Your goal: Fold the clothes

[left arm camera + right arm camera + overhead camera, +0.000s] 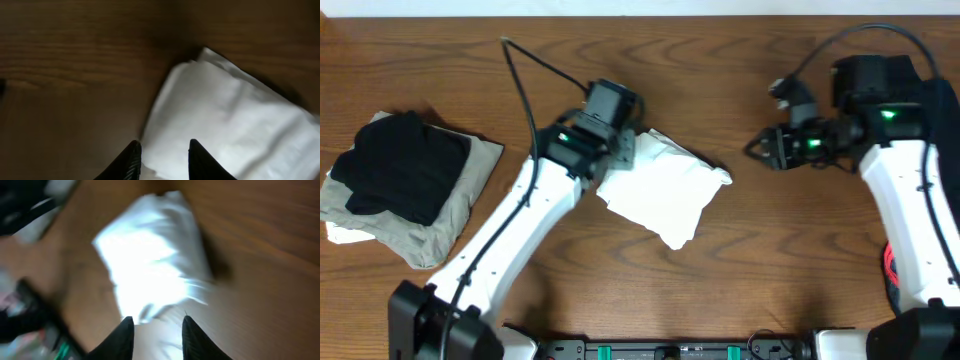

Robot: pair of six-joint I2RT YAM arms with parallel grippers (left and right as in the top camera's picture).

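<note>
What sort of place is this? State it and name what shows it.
Probably a robotics lab bench for cloth-folding practice: a brown wooden table, a white-and-black left robot arm and right robot arm, a folded white cloth, and a black garment stacked on beige cloth.

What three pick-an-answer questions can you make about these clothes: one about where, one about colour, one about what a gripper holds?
1. Where does the black garment lie? A on the tan garment at the left; B in the middle; C at the right edge.
2. What colour is the folded garment in the middle? A red; B white; C green.
3. What does the right gripper hold? A the black garment; B a cup; C nothing.
Answers: A, it tops the left pile; B, it shows plain white; C, its jaws stand apart with nothing between.
</note>
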